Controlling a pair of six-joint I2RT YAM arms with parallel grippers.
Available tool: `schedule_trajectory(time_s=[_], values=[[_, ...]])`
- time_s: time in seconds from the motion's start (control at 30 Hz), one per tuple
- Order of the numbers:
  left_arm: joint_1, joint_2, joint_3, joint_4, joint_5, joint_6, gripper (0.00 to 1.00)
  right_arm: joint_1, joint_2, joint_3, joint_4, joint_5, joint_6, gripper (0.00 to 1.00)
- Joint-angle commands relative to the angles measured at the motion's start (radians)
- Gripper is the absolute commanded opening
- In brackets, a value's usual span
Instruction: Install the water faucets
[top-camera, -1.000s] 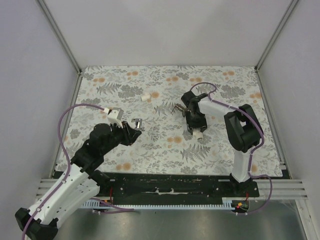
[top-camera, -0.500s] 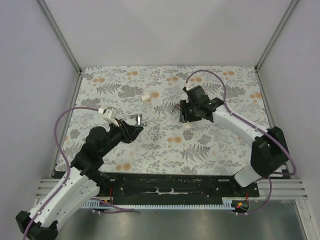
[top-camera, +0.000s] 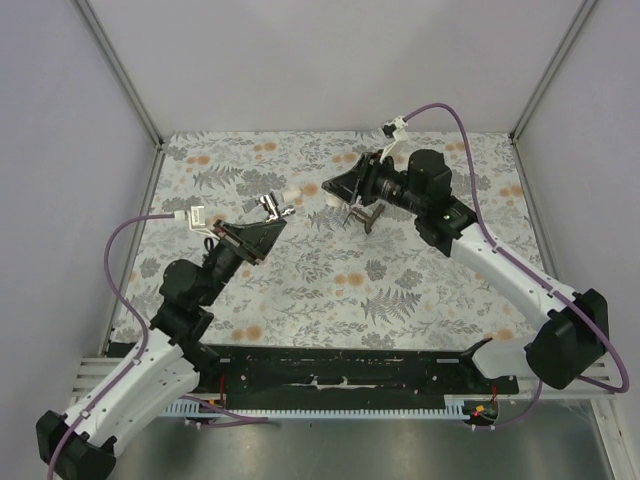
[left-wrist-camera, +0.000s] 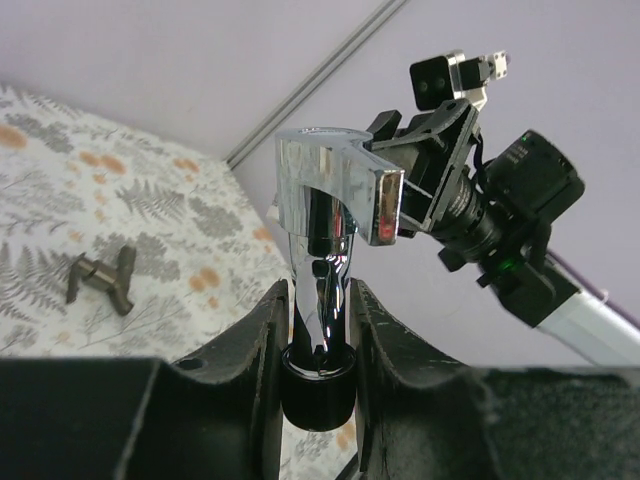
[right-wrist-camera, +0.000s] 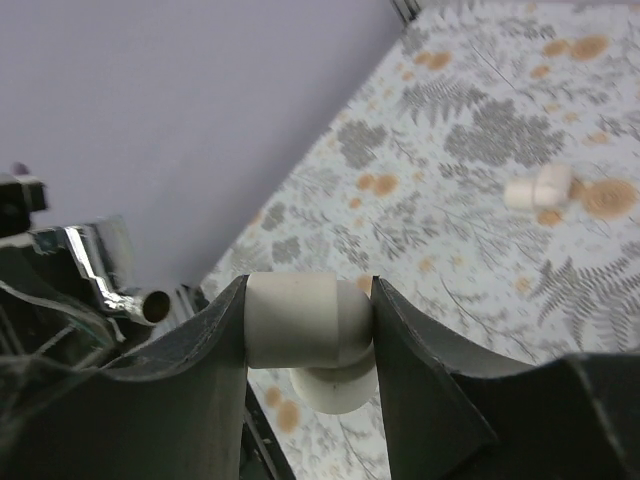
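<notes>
My left gripper (top-camera: 262, 222) is shut on a shiny chrome water faucet (top-camera: 270, 207) and holds it in the air, spout end up. In the left wrist view the faucet (left-wrist-camera: 330, 200) stands upright between my fingers (left-wrist-camera: 252, 345), clamped just above its black base. My right gripper (top-camera: 337, 188) is shut on a white plastic elbow fitting (right-wrist-camera: 305, 325) and holds it above the table, facing the left gripper. The faucet also shows at the left edge of the right wrist view (right-wrist-camera: 100, 265). The two grippers are a short way apart.
A second white elbow fitting (top-camera: 291, 194) lies on the floral mat, also in the right wrist view (right-wrist-camera: 540, 187). A small dark metal piece (top-camera: 365, 215) lies under the right wrist, also in the left wrist view (left-wrist-camera: 103, 279). Grey walls enclose the table.
The right gripper rose off the mat and swung left with the white elbow. The left gripper lifted the faucet up and toward it. The dark piece stayed on the mat.
</notes>
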Motion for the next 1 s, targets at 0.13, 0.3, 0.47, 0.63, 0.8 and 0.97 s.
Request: schedule_trajectory(time_s=[0.13, 0.3, 0.47, 0.63, 0.8, 0.97], values=[[0.003, 0.115, 0.053, 0.361, 0.042, -0.139, 0.02, 0.0, -0.014, -0.038, 0.565, 0.056, 0.446, 0.0], [0.001, 0.165, 0.059, 0.452, 0.085, -0.139, 0.02, 0.032, 0.007, -0.069, 0.682, 0.136, 0.588, 0.0], [0.001, 0.171, 0.088, 0.451, 0.103, -0.061, 0.02, 0.089, 0.004, -0.092, 0.664, 0.228, 0.615, 0.0], [0.001, 0.186, 0.137, 0.417, 0.134, 0.027, 0.02, 0.123, 0.029, -0.099, 0.702, 0.248, 0.678, 0.0], [0.0, 0.192, 0.151, 0.391, 0.116, 0.108, 0.02, 0.163, 0.037, -0.121, 0.734, 0.312, 0.732, 0.0], [0.0, 0.191, 0.149, 0.374, 0.097, 0.197, 0.02, 0.178, 0.035, -0.138, 0.734, 0.397, 0.818, 0.0]])
